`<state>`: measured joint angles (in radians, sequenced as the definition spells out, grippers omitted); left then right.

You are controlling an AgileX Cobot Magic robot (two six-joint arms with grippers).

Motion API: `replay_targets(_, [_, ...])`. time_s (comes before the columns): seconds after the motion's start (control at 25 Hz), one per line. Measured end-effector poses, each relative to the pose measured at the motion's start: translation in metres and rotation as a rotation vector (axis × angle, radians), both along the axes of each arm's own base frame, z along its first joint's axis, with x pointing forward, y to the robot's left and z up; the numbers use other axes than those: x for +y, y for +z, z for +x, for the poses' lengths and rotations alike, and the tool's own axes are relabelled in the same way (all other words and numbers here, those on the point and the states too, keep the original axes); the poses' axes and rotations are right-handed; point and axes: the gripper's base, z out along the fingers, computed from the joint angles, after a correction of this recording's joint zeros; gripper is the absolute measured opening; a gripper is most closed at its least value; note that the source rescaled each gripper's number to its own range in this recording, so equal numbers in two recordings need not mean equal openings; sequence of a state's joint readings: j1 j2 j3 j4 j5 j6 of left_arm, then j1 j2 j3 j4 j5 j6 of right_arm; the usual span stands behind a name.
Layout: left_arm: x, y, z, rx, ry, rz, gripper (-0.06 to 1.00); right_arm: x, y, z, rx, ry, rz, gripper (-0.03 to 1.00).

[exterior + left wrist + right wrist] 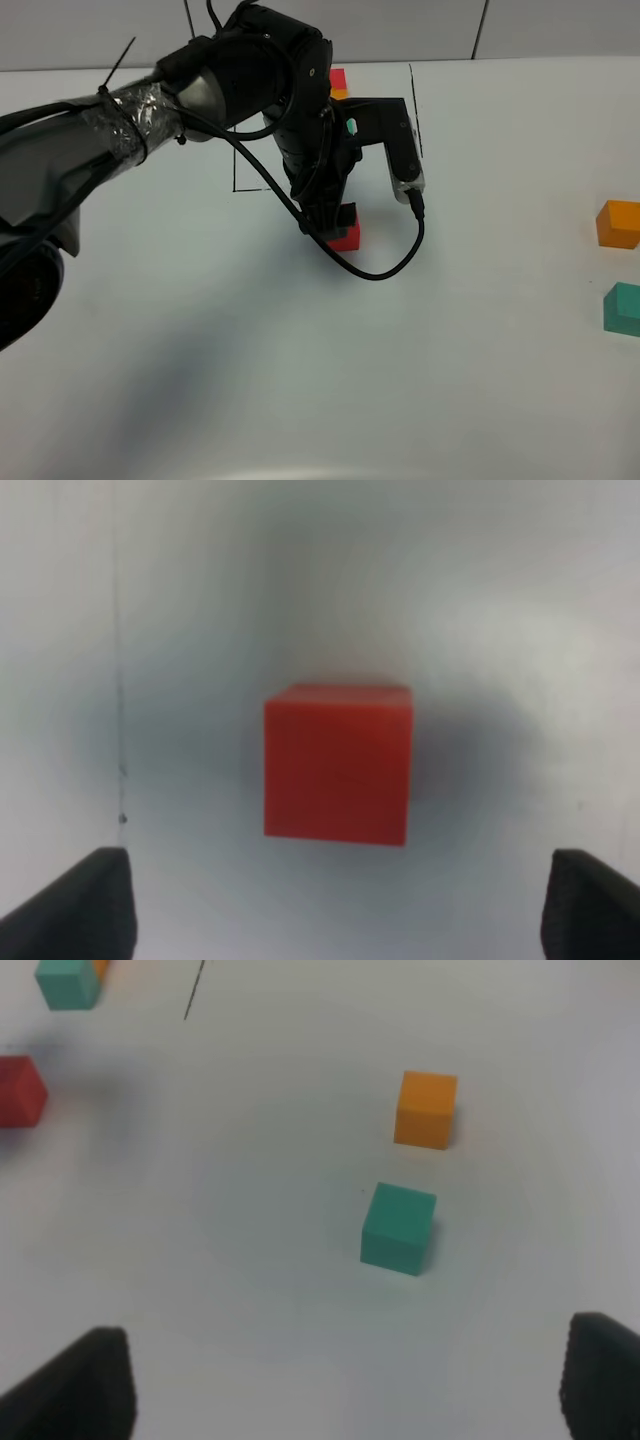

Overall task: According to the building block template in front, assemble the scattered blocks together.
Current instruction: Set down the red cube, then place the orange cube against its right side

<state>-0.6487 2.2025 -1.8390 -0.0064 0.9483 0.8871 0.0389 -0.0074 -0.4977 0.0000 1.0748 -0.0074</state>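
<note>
Now the left gripper point(330, 910) stands wide over the red cube point(338, 765), jaws clear of it. The orange cube point(426, 1110) and the teal cube point(398, 1228) lie well apart from the red cube, under the right gripper point(340, 1390), also wide. The template point(338, 78), partly hidden, lies near the red cube.

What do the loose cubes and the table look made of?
Red cube, orange cube, teal cube: matte, glint-free flat faces, crisp edges; probably painted wood or plastic, can't tell which. Table: smooth white surface with faint sheen, likely laminate.
</note>
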Motion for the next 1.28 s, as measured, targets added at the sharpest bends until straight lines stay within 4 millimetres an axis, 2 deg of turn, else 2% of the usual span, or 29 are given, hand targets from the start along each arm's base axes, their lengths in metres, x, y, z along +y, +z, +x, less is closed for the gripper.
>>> replay_targets(0.4, [0.008, 0.031, -0.008, 0.015, 0.174, -0.041, 0.77, 0.000, 0.000, 0.000, 0.000, 0.000, 0.000, 0.72])
replay_targets(0.6, [0.026, 0.045, 0.000, 0.010, 0.329, -0.077, 0.77, 0.000, 0.000, 0.000, 0.000, 0.000, 0.000, 0.72])
replay_targets(0.8, [0.069, 0.048, 0.022, 0.038, 0.552, -0.076, 0.77, 0.000, 0.000, 0.000, 0.000, 0.000, 0.000, 0.72])
replay_targets(1.0, [0.131, 0.060, 0.040, 0.060, 0.805, -0.088, 0.77, 0.000, 0.000, 0.000, 0.000, 0.000, 0.000, 0.72])
replay_targets(1.16, [0.177, 0.069, 0.036, 0.039, 0.937, -0.116, 0.77, 0.000, 0.000, 0.000, 0.000, 0.000, 0.000, 0.72])
replay_targets(1.28, [0.204, 0.076, 0.022, -0.007, 1.008, -0.162, 0.77, 0.000, 0.000, 0.000, 0.000, 0.000, 0.000, 0.72])
